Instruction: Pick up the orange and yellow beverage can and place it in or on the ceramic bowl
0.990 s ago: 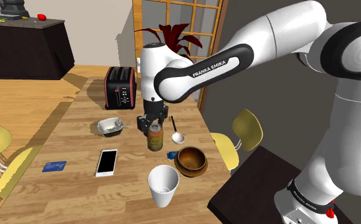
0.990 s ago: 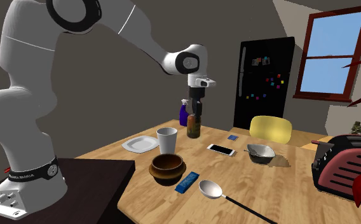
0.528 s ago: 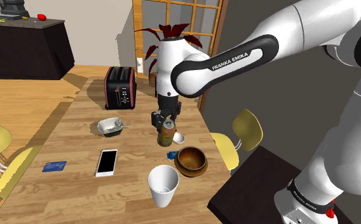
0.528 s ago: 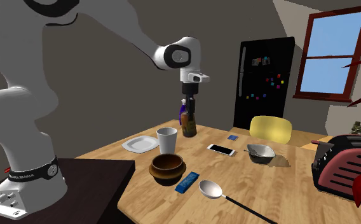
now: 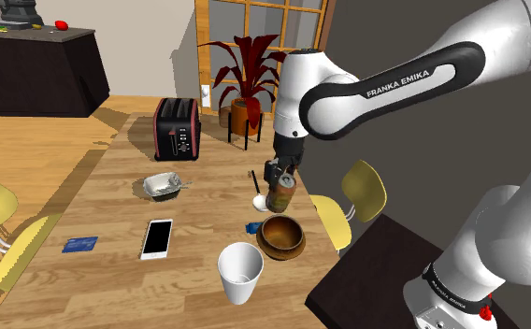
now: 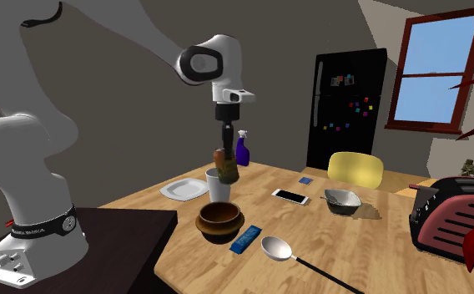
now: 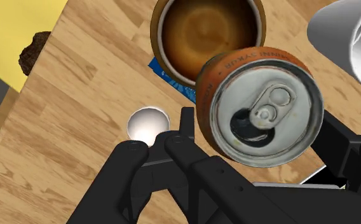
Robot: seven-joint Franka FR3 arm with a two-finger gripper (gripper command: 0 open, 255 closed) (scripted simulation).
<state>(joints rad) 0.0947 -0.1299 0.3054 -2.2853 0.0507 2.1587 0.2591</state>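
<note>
The tool [image 5: 279, 178] is closed on the can [image 7: 262, 108], one black finger pressed against each side of its upper body. The can has an orange wall and a silver top with an opened pull-tab. It hangs clear of the bench [image 5: 105, 215], slightly tilted in the shoulder view.

In the wrist view, the brown bowl [image 5: 280, 250] lies below and just beyond the can, and the can's edge overlaps the bowl's rim. The bowl is empty.

A white spoon [image 5: 259, 200] lies on the bench beside the tool. A small blue packet [image 5: 252, 227] touches the bowl's base. A white cup [image 5: 239, 271] stands upright near the bowl.

Farther out lie a smartphone [image 5: 157, 237], a metal dish [image 5: 164, 186], a blue card [image 5: 79, 244] and a black-and-red toaster [image 5: 177, 129].
</note>
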